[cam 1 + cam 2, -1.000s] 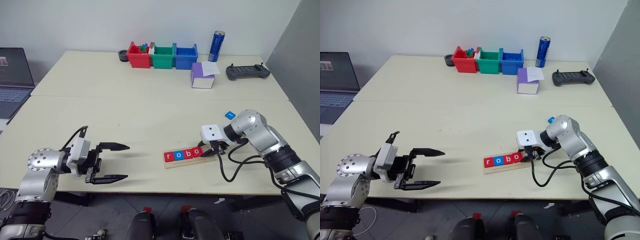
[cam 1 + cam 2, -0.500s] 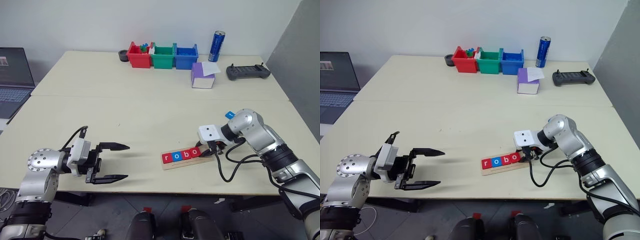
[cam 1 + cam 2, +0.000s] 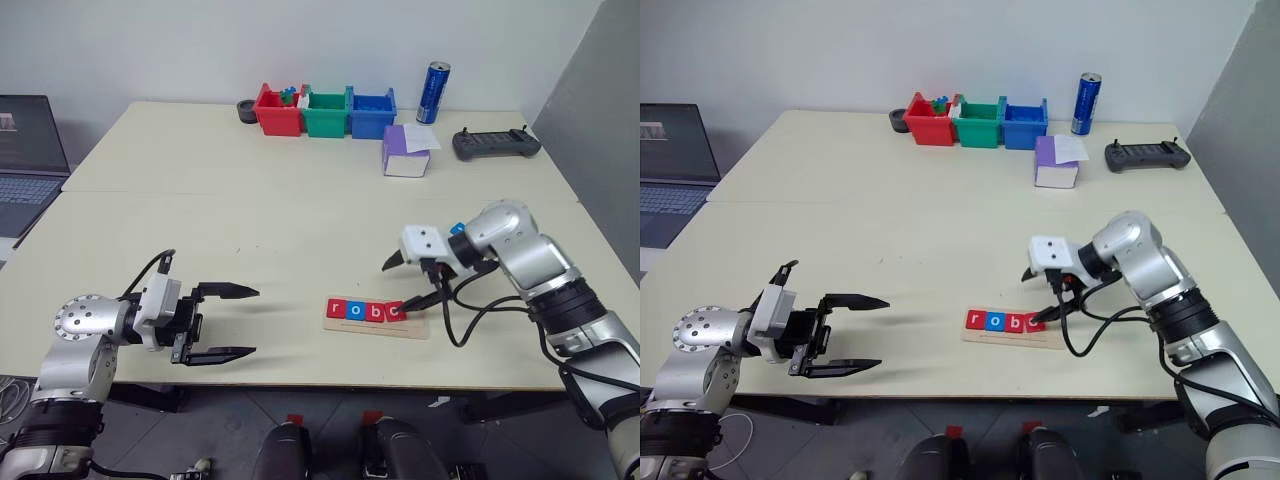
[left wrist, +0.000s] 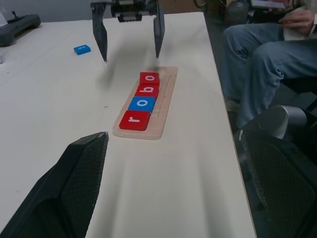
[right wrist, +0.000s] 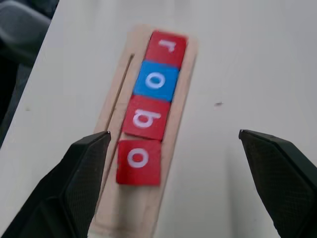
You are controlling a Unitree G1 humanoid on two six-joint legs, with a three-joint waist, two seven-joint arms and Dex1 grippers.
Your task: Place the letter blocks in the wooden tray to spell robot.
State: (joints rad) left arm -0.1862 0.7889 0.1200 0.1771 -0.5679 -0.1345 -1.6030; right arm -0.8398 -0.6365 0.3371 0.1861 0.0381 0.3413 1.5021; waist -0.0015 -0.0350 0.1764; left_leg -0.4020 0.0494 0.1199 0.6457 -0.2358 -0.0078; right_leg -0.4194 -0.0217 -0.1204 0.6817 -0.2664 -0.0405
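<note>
We see the wooden tray (image 3: 378,319) near the table's (image 3: 300,220) front edge, its long axis running left to right. Four letter blocks (image 3: 366,310) lie in it in a row, red r, blue o, red b, red o, starting at its left end. A fifth blue tile (image 3: 459,230) lies apart, behind the right gripper (image 3: 412,281), whose fingers stand wide apart above the tray's right end, holding nothing. The left gripper (image 3: 232,322) hovers open, well left.
</note>
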